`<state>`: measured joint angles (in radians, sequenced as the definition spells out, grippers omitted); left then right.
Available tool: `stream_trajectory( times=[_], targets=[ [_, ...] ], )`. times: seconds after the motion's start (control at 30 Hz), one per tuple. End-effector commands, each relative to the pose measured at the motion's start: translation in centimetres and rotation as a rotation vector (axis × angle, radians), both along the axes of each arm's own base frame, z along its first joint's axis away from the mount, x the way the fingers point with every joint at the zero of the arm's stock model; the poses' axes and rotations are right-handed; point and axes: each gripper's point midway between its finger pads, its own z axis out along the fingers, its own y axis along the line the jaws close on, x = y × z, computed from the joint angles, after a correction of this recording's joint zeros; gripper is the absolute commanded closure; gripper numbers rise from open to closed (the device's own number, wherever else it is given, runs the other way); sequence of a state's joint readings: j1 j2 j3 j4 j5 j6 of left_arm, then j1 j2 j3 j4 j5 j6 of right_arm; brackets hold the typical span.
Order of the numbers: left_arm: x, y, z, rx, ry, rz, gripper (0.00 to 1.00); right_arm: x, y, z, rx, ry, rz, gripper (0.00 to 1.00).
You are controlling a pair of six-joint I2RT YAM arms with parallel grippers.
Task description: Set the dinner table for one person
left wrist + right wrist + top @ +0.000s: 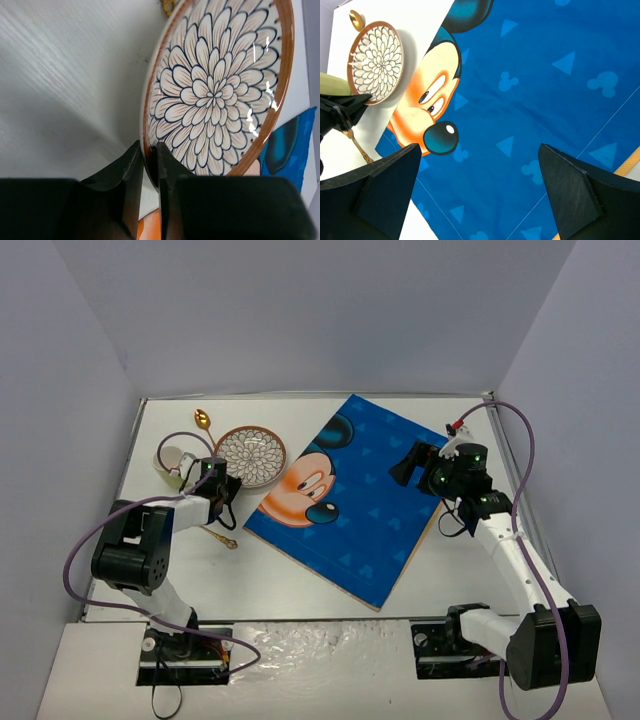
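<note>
Fig.: L tool [150, 150] is clamping the near rim of the flower-pattern plate [215, 90], one finger on each face of the rim. I'm keeping R tool [479, 147] released, jaws wide, hovering over the Mickey placemat [350, 510] w/ nothing in it. The white worktop [250, 575] is lying under everything, the plate at its far-left part, just beside the mat's left edge.

Risks I'm watching:
- The pinch is sitting on a thin, glossy rim only. On lifting, the plate may be pivoting or slipping out, prob. dropping back edge-first.
- The pale cup [170, 458] is sitting just beside L tool, so any sideways swing may be knocking it.
- The gold spoon [202, 420] is lying near the plate's far rim.
- Dragging instead of lifting may be shoving the mat askew.
</note>
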<state>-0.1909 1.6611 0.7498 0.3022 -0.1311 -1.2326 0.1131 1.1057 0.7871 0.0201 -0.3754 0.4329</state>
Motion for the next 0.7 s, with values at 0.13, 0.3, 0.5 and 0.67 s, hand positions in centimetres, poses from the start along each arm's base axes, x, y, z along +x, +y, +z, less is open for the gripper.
stream_trajectory(
  times=[0.13,0.3,0.5,0.67],
  targets=[
    [1.7,-0.9,5.9,-0.019,-0.179,-0.050,1.00,0.3,0.6,2.4,0.010,-0.103,0.038,0.00],
    [2.5,-2.1,11.6,-0.078,-0.313,-0.095,1.00,0.3,0.7,2.7,0.010,-0.109,0.044,0.00],
    [2.6,-3.8,18.9,-0.115,-0.463,-0.196,1.00,0.2,0.8,3.0,0.014,-0.114,0.050,0.00],
    [2.2,-7.0,21.2,-0.219,-0.510,-0.339,1.00,0.2,0.8,3.2,0.015,-0.119,0.051,0.00]
  ],
)
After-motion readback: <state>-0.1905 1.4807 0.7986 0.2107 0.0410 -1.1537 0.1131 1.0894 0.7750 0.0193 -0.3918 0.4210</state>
